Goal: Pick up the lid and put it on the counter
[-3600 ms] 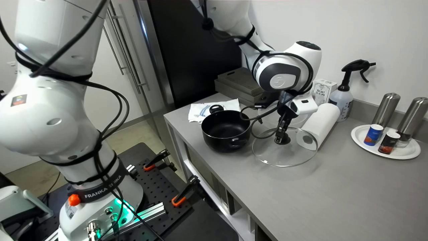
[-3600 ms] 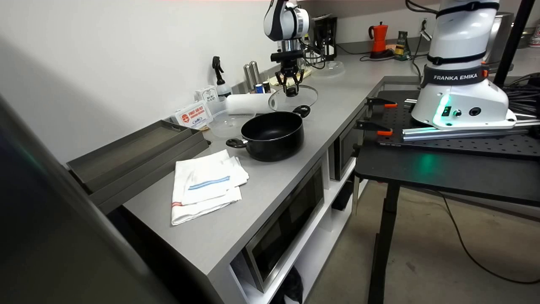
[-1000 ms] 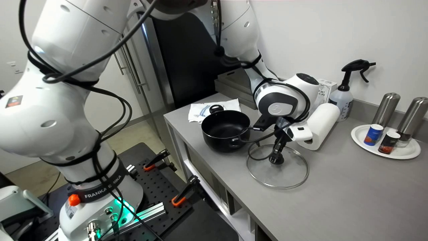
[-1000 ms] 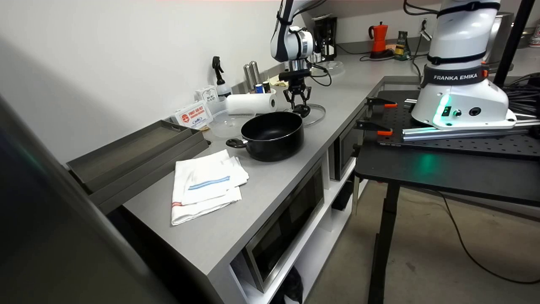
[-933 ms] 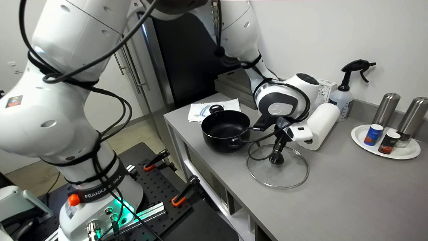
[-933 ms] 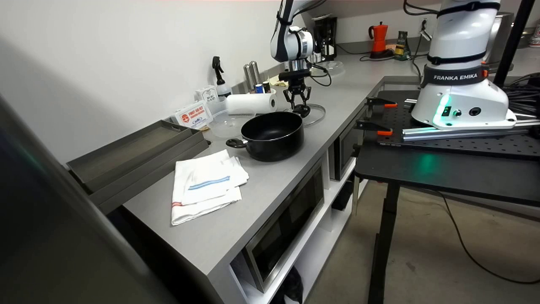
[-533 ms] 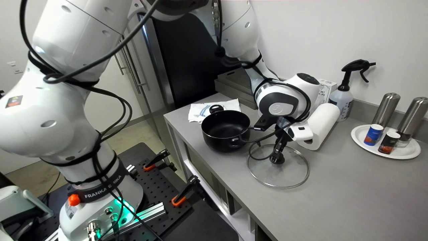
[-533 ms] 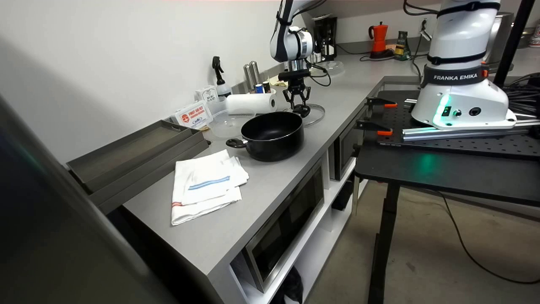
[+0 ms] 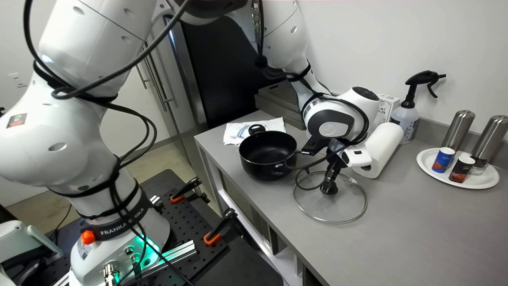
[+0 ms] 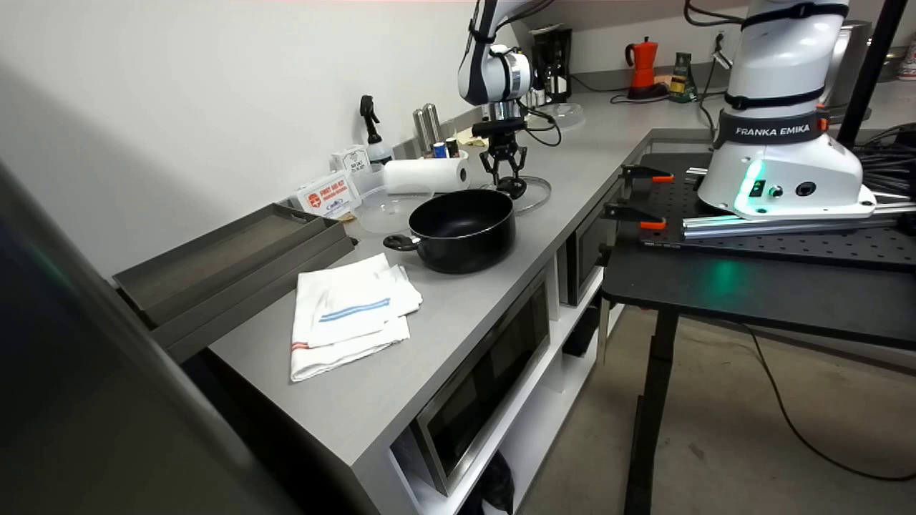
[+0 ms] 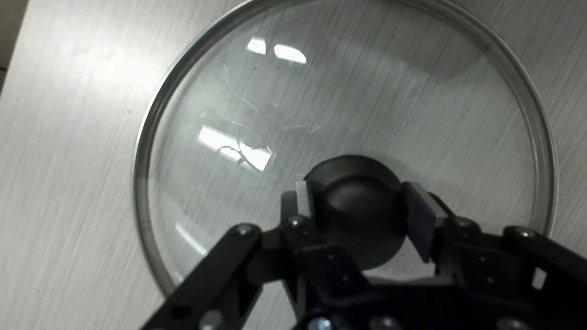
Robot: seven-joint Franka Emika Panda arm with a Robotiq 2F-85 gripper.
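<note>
On the long matte-grey counter (image 9: 412,238), a round clear-glass lid (image 9: 336,204) lies seemingly flat, its round black knob (image 11: 360,215) nipped between both pads (image 11: 421,217) of the black two-finger gripper (image 11: 360,200) overhead; exit likely straight up.

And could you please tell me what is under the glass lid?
Under the glass lid, the grey counter shows through. In the wrist view, the black knob and the gripper cover part of it, so what lies behind them there cannot be seen.
</note>
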